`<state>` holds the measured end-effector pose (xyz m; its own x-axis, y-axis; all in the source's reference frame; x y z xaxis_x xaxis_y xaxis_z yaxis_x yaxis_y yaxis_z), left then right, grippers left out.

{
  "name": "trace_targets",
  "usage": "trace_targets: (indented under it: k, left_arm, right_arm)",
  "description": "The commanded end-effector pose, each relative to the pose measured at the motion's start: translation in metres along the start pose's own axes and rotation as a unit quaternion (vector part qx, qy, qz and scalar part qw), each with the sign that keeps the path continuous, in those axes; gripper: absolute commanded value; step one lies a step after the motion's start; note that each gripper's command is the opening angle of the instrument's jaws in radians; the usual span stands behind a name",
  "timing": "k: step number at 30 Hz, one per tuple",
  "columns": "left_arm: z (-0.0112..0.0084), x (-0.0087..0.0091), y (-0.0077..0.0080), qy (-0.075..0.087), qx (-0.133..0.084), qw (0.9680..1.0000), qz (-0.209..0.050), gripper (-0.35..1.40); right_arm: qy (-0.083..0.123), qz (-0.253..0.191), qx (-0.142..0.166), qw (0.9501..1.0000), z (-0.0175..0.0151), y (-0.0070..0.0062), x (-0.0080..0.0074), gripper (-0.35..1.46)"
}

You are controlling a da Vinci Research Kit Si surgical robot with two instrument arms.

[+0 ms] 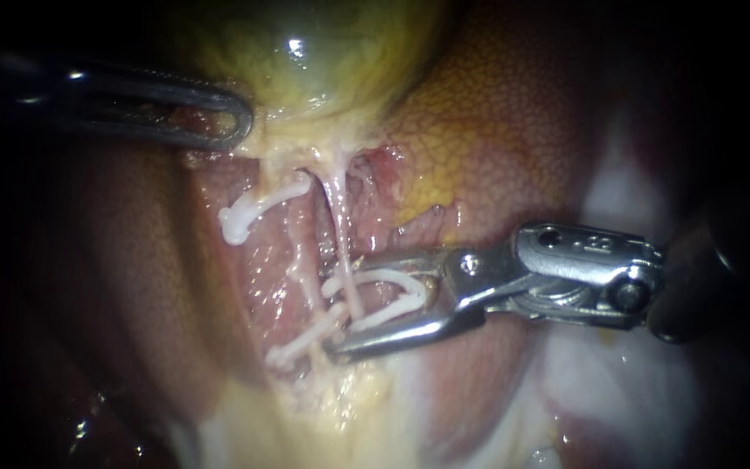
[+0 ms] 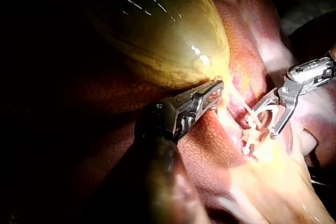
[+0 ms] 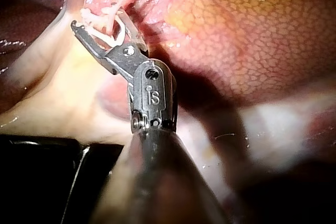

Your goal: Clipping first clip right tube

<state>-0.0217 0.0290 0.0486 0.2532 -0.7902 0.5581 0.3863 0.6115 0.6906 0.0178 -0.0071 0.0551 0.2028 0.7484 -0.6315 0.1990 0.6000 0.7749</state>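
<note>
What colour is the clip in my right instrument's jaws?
The clip is white. It shows best in the endoscope view.

Yellow-green gallbladder (image 1: 305,61), glossy; orange-red liver (image 1: 514,130) with a fine mosaic pattern. White clip (image 1: 384,276) inside the silver right tool (image 1: 345,304); pale pink tube (image 1: 340,226); left tool (image 1: 240,117) dark grey.

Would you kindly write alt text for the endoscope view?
My right instrument's end effector holds an open white clip astride the right tube, below the gallbladder. My left instrument rests at the gallbladder's edge; the liver surrounds them.
</note>
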Motion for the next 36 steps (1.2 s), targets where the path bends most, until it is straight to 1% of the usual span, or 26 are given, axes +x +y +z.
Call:
trace_targets:
  k: [1, 6, 10, 13, 16, 19, 22, 27, 36]
  left_arm:
    - [0.0, 0.0, 0.0, 0.0, 0.0, 1.0, 0.0, -0.35]
    - [0.0, 0.0, 0.0, 0.0, 0.0, 1.0, 0.0, -0.35]
    - [0.0, 0.0, -0.0001, 0.0, 0.0, 1.0, 0.0, -0.35]
    - [0.0, 0.0, -0.0001, 0.0, 0.0, 1.0, 0.0, -0.35]
    - [0.0, 0.0, -0.0001, 0.0, 0.0, 1.0, 0.0, -0.35]
    - [0.0, 0.0, -0.0001, 0.0, 0.0, 1.0, 0.0, -0.35]
    - [0.0, 0.0, -0.0001, 0.0, 0.0, 1.0, 0.0, -0.35]
    - [0.0, 0.0, -0.0001, 0.0, 0.0, 1.0, 0.0, -0.35]
    - [0.0, 0.0, -0.0001, 0.0, 0.0, 1.0, 0.0, -0.35]
  right_arm:
    - [0.002, 0.002, 0.009, 1.0, 0.0, -0.0003, 0.0001, 0.46]
    - [0.005, 0.01, 0.035, 0.9993, 0.0004, -0.0013, 0.0001, 0.44]
    - [0.003, 0.023, 0.053, 0.9983, 0.0007, -0.0019, 0.0002, 0.42]
    - [-0.001, 0.025, 0.064, 0.9977, 0.0008, -0.0022, 0.0002, 0.41]
    - [-0.002, 0.027, 0.067, 0.9974, 0.0009, -0.0024, 0.0002, 0.39]
    - [-0.004, 0.035, 0.069, 0.997, 0.0009, -0.0024, 0.0002, 0.35]
    - [-0.005, 0.041, 0.068, 0.9968, 0.0009, -0.0023, 0.0002, 0.27]
    - [-0.006, 0.05, 0.068, 0.9964, 0.0007, -0.0018, 0.0002, 0.06]
    - [-0.004, 0.05, 0.063, 0.9967, 0.0006, -0.0012, 0.0002, -0.16]
